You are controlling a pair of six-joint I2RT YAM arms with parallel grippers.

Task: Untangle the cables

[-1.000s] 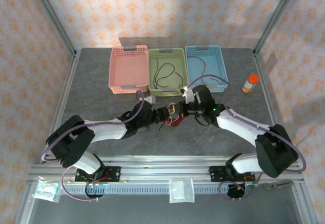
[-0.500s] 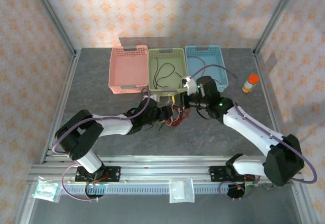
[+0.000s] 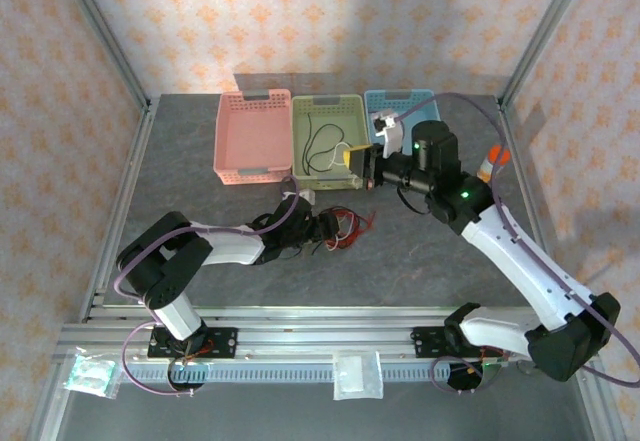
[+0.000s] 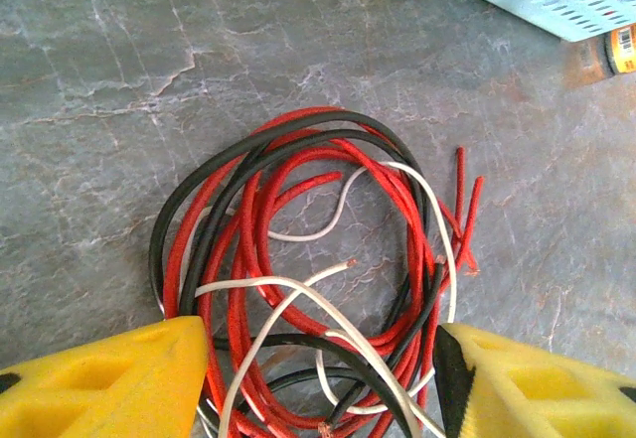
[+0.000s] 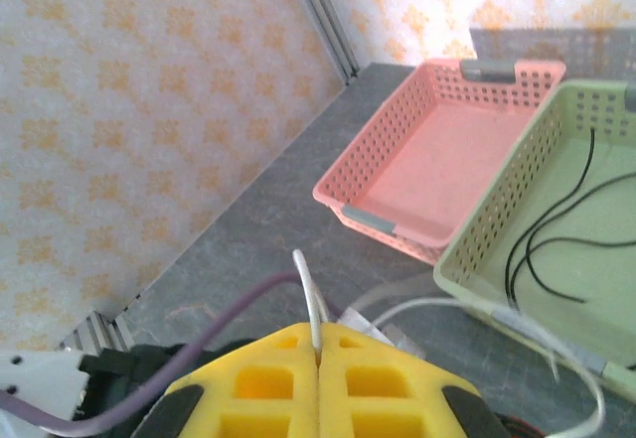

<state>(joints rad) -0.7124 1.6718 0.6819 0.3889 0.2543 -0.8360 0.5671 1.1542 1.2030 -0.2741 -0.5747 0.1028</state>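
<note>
Grey worktop (image 4: 119,51) is occupied near its middle by the cables (image 4: 253,249), straddled by the released left pincer (image 4: 320,359), while one white strand (image 5: 310,299) is gripped in the clenched, raised right pincer (image 5: 318,359); extraction is judged done, and a drop into a basket is called for next.

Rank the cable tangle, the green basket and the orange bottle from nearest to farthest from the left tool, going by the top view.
1. Cable tangle: on the table, right in front of the left tool.
2. Green basket: middle basket, behind the tangle.
3. Orange bottle: far right of the table.
</note>
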